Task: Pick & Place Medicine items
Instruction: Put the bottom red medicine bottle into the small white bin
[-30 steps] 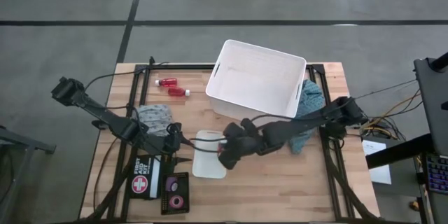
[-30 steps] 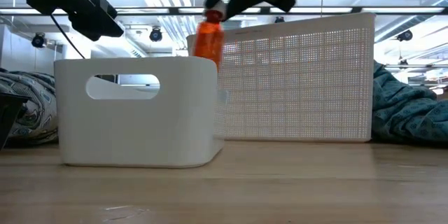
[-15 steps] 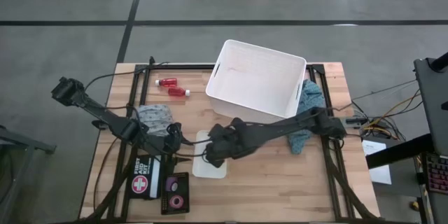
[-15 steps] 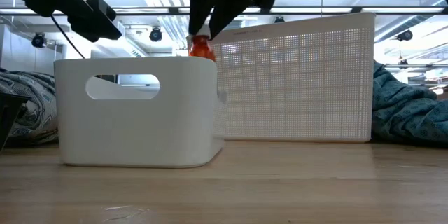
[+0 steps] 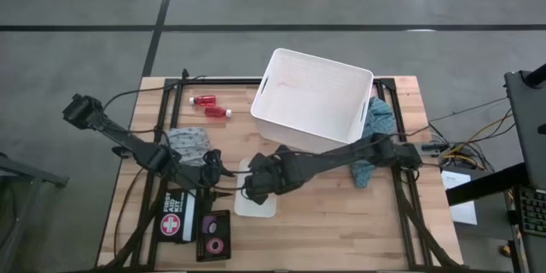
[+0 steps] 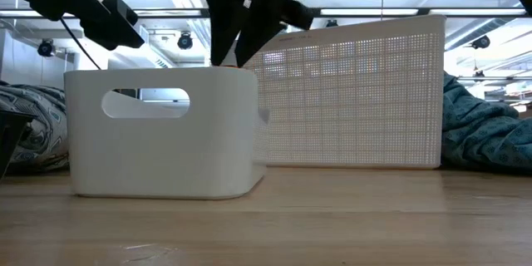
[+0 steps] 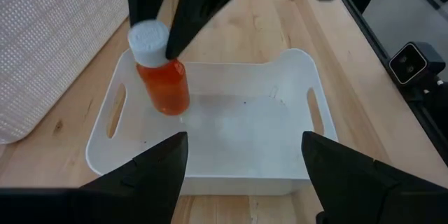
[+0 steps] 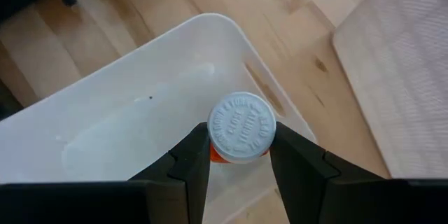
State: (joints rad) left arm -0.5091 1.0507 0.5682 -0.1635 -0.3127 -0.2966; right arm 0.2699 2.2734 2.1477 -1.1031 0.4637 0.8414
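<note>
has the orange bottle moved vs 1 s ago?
Yes. The orange bottle, held by the right gripper, has dropped: in the low view it stood above the small white bin's rim, and now it is hidden below that rim, inside the bin.

Table (image 5: 341,222): light wood, set on a grey floor.
Big white basket (image 5: 314,95): placed at the table's far side, its mesh wall seen in the low view (image 6: 357,91).
Small white bin (image 5: 256,205): set near the table's middle, in front of the basket; handle slots are cut in its ends (image 7: 245,119).
Teal cloth (image 5: 375,128): bunched just beside the basket.
Patterned cloth (image 5: 189,142): bunched left of the bin.
First-aid pouch (image 5: 174,222): laid near the front edge.
Dark tray (image 5: 213,235): laid beside the pouch.
</note>
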